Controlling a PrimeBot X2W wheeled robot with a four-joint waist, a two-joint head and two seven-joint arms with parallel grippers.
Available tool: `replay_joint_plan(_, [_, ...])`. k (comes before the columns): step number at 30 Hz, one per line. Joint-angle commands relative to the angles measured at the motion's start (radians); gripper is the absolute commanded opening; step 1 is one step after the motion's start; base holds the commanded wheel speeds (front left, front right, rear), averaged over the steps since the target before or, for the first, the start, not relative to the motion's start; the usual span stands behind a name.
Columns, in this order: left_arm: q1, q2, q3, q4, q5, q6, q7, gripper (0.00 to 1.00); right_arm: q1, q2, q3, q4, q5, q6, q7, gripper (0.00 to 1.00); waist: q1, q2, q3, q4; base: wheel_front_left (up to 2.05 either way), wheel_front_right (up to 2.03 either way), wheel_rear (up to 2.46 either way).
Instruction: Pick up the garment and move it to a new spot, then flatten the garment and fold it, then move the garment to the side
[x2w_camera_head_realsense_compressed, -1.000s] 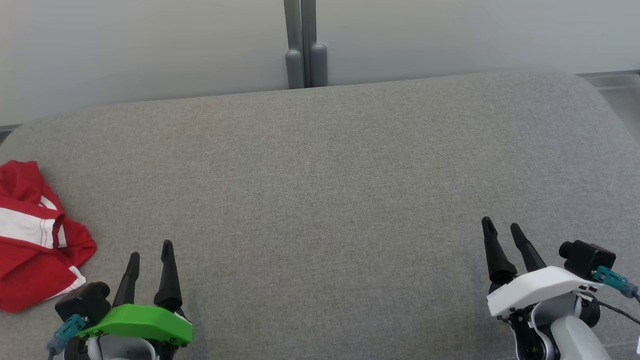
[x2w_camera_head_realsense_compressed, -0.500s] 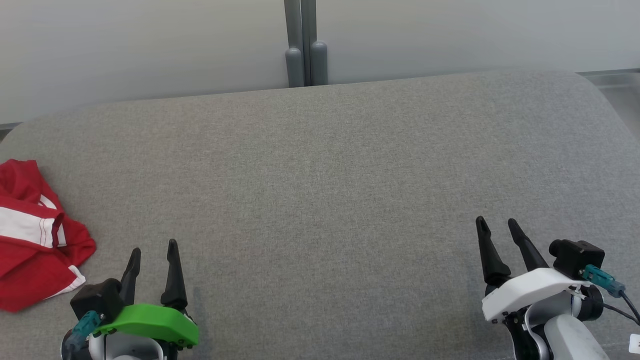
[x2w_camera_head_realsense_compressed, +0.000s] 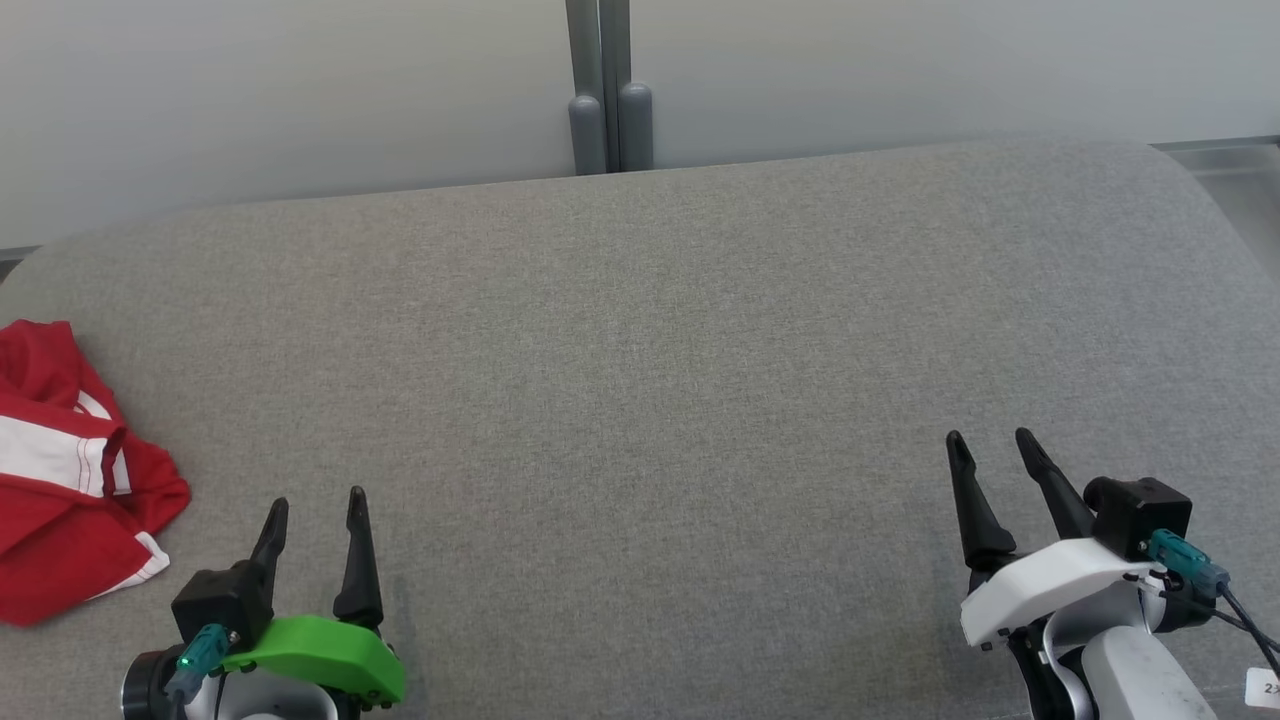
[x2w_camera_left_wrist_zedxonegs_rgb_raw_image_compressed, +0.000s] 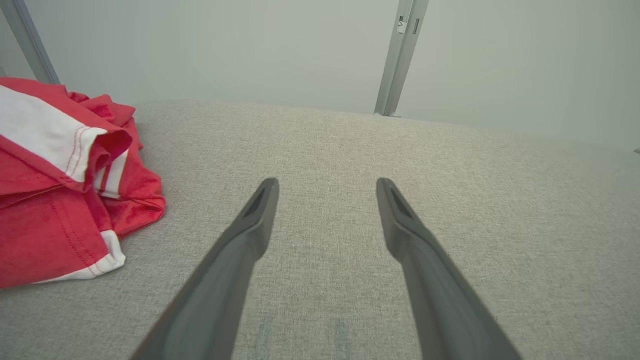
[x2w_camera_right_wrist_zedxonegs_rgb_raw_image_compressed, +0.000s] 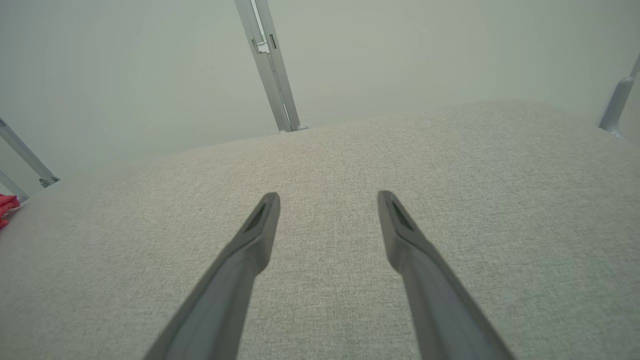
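The garment (x2w_camera_head_realsense_compressed: 70, 480) is a crumpled red top with white bands, lying at the left edge of the grey padded table (x2w_camera_head_realsense_compressed: 640, 330). In the left wrist view the garment (x2w_camera_left_wrist_zedxonegs_rgb_raw_image_compressed: 55, 185) bunches at the left, apart from the fingers. My left gripper (x2w_camera_head_realsense_compressed: 315, 500) stands open near the front edge, to the right of the garment and not touching it. My right gripper (x2w_camera_head_realsense_compressed: 990, 437) stands open at the front right over bare fabric. The left gripper (x2w_camera_left_wrist_zedxonegs_rgb_raw_image_compressed: 326, 182) and the right gripper (x2w_camera_right_wrist_zedxonegs_rgb_raw_image_compressed: 327, 195) each have nothing between their fingers. A red sliver of the garment (x2w_camera_right_wrist_zedxonegs_rgb_raw_image_compressed: 6, 206) peeks in at the right wrist view's left edge.
A pale wall with a grey vertical post (x2w_camera_head_realsense_compressed: 605, 90) runs behind the table's far edge. The table's rounded right corner (x2w_camera_head_realsense_compressed: 1190, 170) borders a grey ledge. Wide bare fabric lies between the two grippers.
Both grippers have drifted a little: the left one to the right, the right one slightly left. The garment lies as before.
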Motion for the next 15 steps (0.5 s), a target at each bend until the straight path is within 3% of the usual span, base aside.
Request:
replay_joint_plan(1, [-0.005,0.008,-0.001,0.0,0.021,0.006,-0.008,1.0,-0.001,-0.003,-0.001,0.0,-0.015,0.0,-0.008,1.0,-0.0001,-0.0001,0.0,0.0,0.0,0.0,0.0])
replay_joint_plan(15, [0.002,0.008,0.0,0.029,0.114,0.022,-0.034,1.0,-0.004,0.0,-0.021,0.019,-0.128,0.0,-0.034,1.0,-0.0001,-0.0001,0.003,-0.003,0.0,0.0,0.0])
